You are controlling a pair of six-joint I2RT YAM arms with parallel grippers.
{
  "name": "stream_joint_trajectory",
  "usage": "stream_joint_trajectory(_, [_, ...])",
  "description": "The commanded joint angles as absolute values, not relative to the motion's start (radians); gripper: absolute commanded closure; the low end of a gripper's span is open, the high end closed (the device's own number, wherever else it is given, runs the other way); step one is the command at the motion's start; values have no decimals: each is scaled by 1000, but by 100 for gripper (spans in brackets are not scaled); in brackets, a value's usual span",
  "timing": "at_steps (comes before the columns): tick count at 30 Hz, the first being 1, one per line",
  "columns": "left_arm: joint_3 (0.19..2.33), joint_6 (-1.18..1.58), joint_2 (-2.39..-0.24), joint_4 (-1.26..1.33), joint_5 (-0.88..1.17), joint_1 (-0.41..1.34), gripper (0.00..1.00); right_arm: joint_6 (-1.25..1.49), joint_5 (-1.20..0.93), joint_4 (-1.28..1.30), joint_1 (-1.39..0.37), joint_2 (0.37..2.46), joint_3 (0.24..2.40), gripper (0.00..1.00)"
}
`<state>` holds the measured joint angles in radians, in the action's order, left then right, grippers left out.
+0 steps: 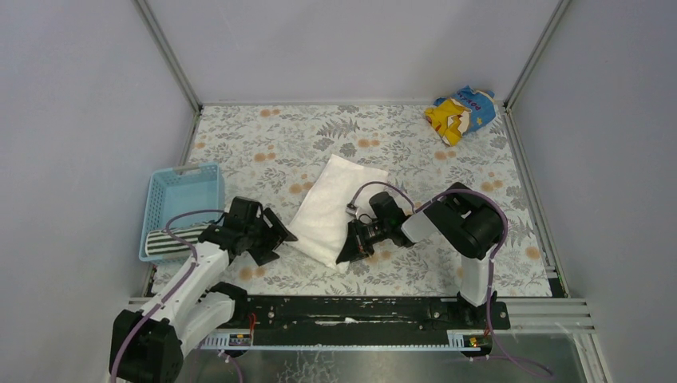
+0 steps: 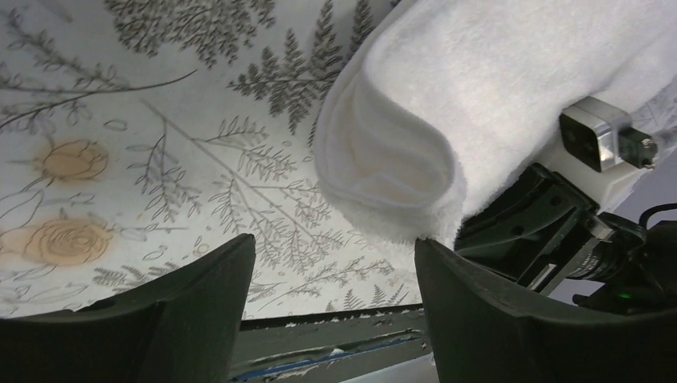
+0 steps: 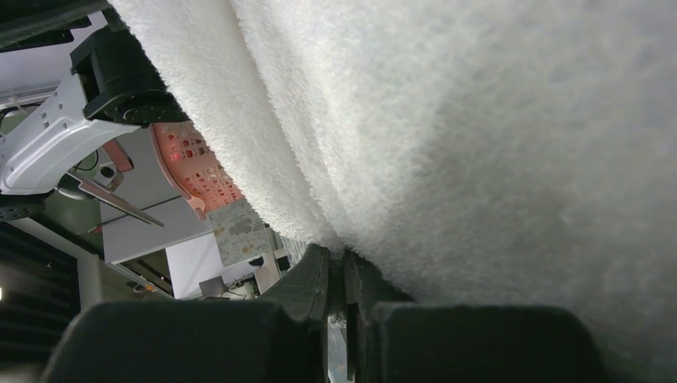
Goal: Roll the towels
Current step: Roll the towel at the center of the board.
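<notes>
From above, the white towel (image 1: 331,209) lies folded and slantwise in the middle of the patterned tabletop (image 1: 415,152), its near corner between the two arms. The left pincer (image 1: 274,242) is just beside the towel's left edge and the right pincer (image 1: 350,249) is at the near corner. The striped towel (image 1: 172,242) sits at the near end of the blue basket (image 1: 182,195), though I cannot tell whether it is inside or over the rim. A yellow-and-blue printed cloth (image 1: 461,112) lies well apart in the far right corner. On the left wrist view the left pincer (image 2: 334,243) is spread wide and empty over the tabletop (image 2: 160,120). The white towel (image 2: 479,96) has its thick doubled corner hanging just ahead of the gap, and the other arm's black fingers are tucked under it. On the right wrist view the right pincer (image 3: 335,262) is pressed almost together, pinching the white towel (image 3: 479,159) at its lower edge. The step in hand looks like starting the roll on the white towel by taking up its near end. Next, the left pincer would likely need to close on the same end beside its partner, so both can turn the edge over evenly; a one-sided lift could skew the roll.
</notes>
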<state>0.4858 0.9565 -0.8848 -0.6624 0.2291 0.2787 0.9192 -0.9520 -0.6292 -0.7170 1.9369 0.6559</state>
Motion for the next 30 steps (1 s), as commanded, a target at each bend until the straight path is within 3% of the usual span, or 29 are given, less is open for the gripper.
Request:
stream_joint_trajectory(1, [510, 970, -932, -504, 262, 274, 28, 897, -862, -577, -704, 1957, 682, 93])
stream_joint_trajectory(10, [449, 999, -1031, -415, 191, 276, 32, 825, -833, -459, -704, 1924, 724, 89])
stream_joint_trajectory(16, [435, 1015, -1086, -416, 90, 277, 34, 716, -769, -284, -704, 1860, 782, 81])
stream_joint_trajectory(26, [432, 998, -1206, -395, 46, 276, 38, 463, -533, 101, -759, 1670, 911, 54])
stream_joint_trajectory(30, [450, 987, -1248, -391, 50, 281, 38, 326, -300, 209, -863, 1565, 967, 48])
